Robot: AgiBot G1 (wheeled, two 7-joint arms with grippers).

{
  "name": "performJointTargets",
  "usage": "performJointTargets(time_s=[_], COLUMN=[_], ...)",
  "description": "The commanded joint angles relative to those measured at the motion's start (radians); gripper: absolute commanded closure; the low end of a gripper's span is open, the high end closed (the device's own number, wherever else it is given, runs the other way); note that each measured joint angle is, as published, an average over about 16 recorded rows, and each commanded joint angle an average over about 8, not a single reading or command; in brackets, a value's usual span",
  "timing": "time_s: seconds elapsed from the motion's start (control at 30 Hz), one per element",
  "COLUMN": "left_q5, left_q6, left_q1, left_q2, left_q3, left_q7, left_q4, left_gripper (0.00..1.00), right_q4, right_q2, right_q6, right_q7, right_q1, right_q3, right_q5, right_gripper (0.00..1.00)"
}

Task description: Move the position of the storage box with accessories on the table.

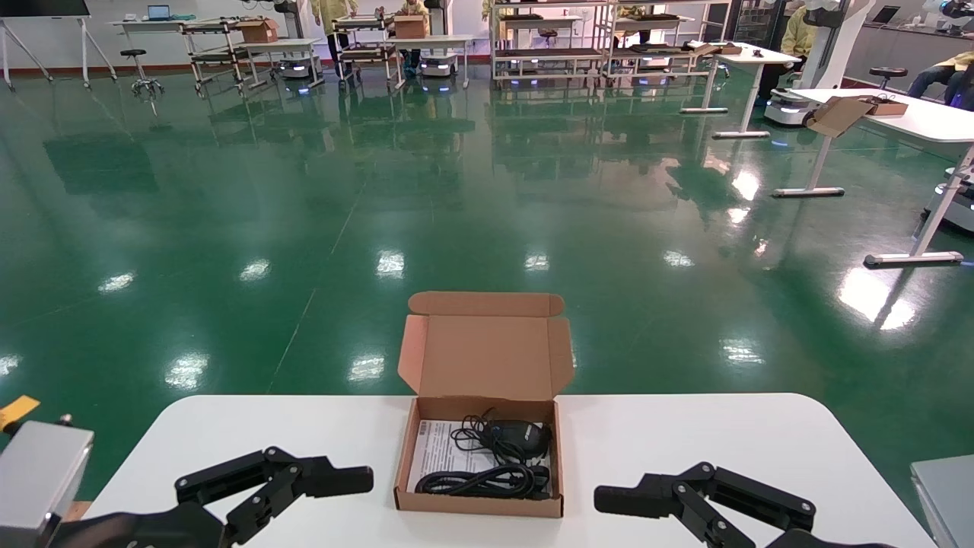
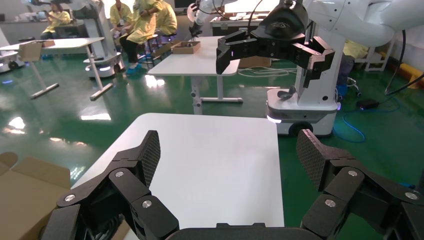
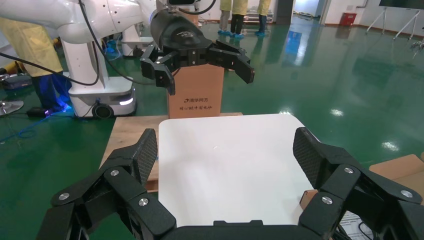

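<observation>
The storage box (image 1: 478, 502), shallow brown cardboard, sits mid-table near the back edge with its lid standing open at the back. Inside lie the accessories: a black mouse (image 1: 521, 436), a coiled black cable (image 1: 483, 481) and a white leaflet (image 1: 437, 449). My left gripper (image 1: 346, 481) hovers just left of the box, open and empty. My right gripper (image 1: 620, 500) hovers just right of it, also open and empty. In the left wrist view the gripper (image 2: 227, 150) spans bare table (image 2: 215, 165), with the box (image 2: 25, 195) at its side. The right wrist view shows its gripper (image 3: 225, 150) likewise, the box (image 3: 400, 170) beside it.
A grey metal block (image 1: 38, 472) stands off the table's left front corner and a grey panel (image 1: 947, 495) at the right edge. Beyond the table's left end stand a wooden board and a brown carton (image 3: 195, 95). A robot base (image 2: 300, 107) stands beyond its right end.
</observation>
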Motion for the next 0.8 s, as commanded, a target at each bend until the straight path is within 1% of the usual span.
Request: performJointTargets(time_s=[0.03,0.47,0.53,0.63,0.8], left_q5=[0.0,0.0,0.0,0.0,0.0], left_q6=[0.0,0.0,0.0,0.0,0.0], left_q1=[0.0,0.0,0.0,0.0,0.0], left_q2=[0.0,0.0,0.0,0.0,0.0], left_q3=[0.0,0.0,0.0,0.0,0.0], left_q7=[0.0,0.0,0.0,0.0,0.0], left_q4=[0.0,0.0,0.0,0.0,0.0], left_gripper=[0.0,0.0,0.0,0.0,0.0], right_q4=[0.0,0.002,-0.002,-0.038,-0.189], right_q2=[0.0,0.001,-0.002,-0.016,-0.053], right_q6=[0.0,-0.009,-0.025,-0.056,-0.087], right_q7=[0.0,0.001,0.005,0.026,0.109], right_q1=[0.0,0.009,0.034,0.097,0.225], right_q3=[0.0,-0.004,-0.014,-0.047,-0.153], right_q5=[0.0,-0.007,-0.02,-0.056,-0.156], right_gripper=[0.0,0.0,0.0,0.0,0.0])
